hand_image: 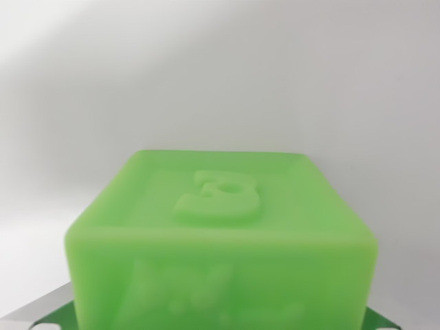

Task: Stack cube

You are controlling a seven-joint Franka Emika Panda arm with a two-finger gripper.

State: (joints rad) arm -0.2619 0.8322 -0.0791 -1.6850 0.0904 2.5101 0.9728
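Up close: you have the green cube (223,237) filling the lower middle of the wrist view, raised letter on its top face.
Beneath: darker green (381,320) peeks out at both bottom corners (the pincer's fingertips).
Pincer: only the fingertips show, gripping the cube.
Why there: judged, the cube sits held.
Room: plain white surface (206,69) all round, a grey edge visible at the bottom left.
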